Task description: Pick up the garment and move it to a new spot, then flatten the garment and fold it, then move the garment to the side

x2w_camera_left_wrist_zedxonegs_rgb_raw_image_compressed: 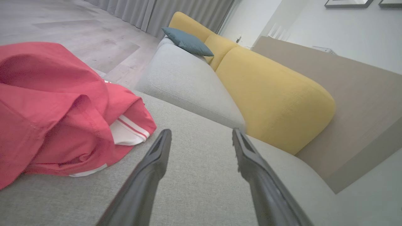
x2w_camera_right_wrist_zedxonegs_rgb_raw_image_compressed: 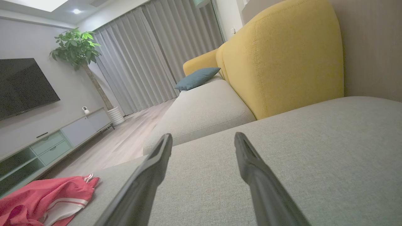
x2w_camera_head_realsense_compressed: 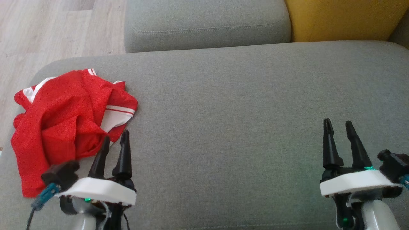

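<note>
The garment is red with white trim and lies crumpled at the left end of the grey sofa seat. Its folds fill the left of the left wrist view as the garment, and it shows low at the left of the right wrist view as the garment. My left gripper stands open right beside the garment's near right edge, with nothing between its fingers. My right gripper is open over bare seat far to the right, holding nothing.
A second grey seat cushion lies beyond the seat, with a yellow backrest at the far right and a teal pillow further along. Wooden floor lies past the seat's left edge.
</note>
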Robot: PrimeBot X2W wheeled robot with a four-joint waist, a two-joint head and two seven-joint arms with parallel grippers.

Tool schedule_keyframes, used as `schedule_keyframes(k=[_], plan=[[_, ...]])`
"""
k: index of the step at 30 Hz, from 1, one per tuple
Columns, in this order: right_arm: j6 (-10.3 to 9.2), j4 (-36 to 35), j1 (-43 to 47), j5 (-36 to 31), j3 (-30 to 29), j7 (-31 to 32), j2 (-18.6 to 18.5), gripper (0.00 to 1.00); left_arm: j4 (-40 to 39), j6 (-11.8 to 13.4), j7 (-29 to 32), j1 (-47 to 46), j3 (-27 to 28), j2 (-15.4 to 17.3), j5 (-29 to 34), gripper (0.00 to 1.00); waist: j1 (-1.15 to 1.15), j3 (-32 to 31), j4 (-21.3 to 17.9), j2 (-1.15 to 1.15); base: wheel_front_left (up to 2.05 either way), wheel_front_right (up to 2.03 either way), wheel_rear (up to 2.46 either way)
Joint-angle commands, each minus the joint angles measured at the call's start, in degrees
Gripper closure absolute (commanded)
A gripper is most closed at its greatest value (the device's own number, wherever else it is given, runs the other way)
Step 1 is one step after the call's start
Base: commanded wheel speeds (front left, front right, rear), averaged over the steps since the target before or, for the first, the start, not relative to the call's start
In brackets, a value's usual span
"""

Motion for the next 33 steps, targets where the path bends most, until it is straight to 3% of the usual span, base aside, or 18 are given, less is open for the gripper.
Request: schedule_keyframes(k=[1, 14, 33], plan=[[-0.03, -2.4, -1.6, -1.4, 1.1, -1.0, -0.4, 0.00, -2.2, 0.1, -0.5, -1.7, 0.9, 0.7, 1.3, 0.00, 0.00, 0.0, 0.0, 0.00, 0.00, 0.00, 0.00], [-0.03, -3.6, -0.9, -13.6, 2.3, -3.3, -0.4, 0.00, -2.0, 5.5, -2.9, -1.9, -4.7, 3.7, 11.8, 0.00, 0.00, -0.3, -0.2, 0.00, 0.00, 0.00, 0.00], [-0.04, -5.1, -0.4, -26.8, 3.3, -6.4, -0.5, 0.00, -2.5, 10.5, -5.9, -2.7, -12.0, 7.2, 24.1, 0.00, 0.00, -0.7, -0.3, 0.00, 0.00, 0.00, 0.00]])
